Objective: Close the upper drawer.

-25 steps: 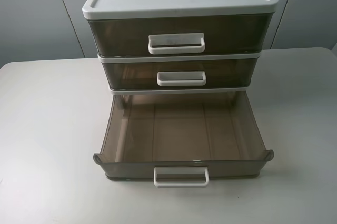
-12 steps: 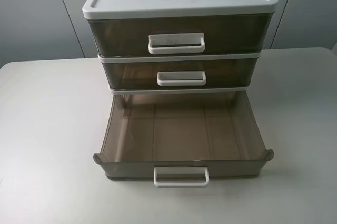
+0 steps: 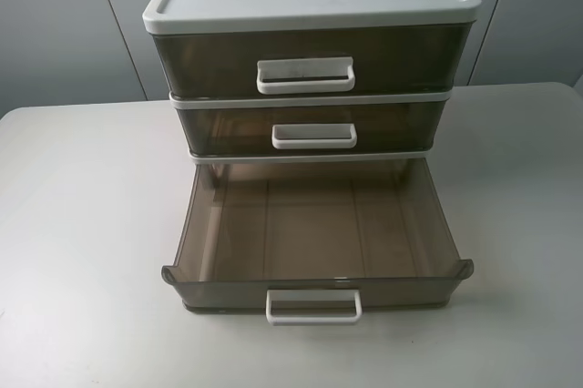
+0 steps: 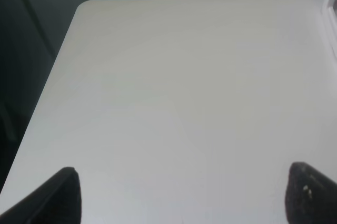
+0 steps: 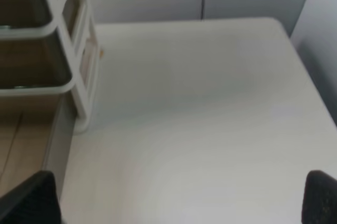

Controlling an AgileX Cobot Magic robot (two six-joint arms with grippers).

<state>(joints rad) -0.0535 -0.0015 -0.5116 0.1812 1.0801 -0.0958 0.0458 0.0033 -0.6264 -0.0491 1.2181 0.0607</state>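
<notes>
Gripping on the left: nothing; the left gripper (image 4: pixel 187 197) has its dark fingertips (image 4: pixel 63 197) spread wide over bare table (image 4: pixel 174 87).
Right gripper (image 5: pixel 176 197): also spread wide, holding nothing, touching nothing, above the table just beside the cabinet (image 5: pixel 79 66).
Bottom drawer (image 3: pixel 219 292): pulled far out toward the camera (in the high view it is the lowest of the three), its front resting on the table, well apart from both grippers.
Its inside: only the bare smoky-brown floor shows.
Its handle (image 3: pixel 313 305): white loop, centred on the front wall.
Top drawer (image 3: pixel 392 56): pushed in flush.
Middle drawer (image 3: pixel 401 124): pushed in flush; contents cannot be told through the dark plastic.
</notes>
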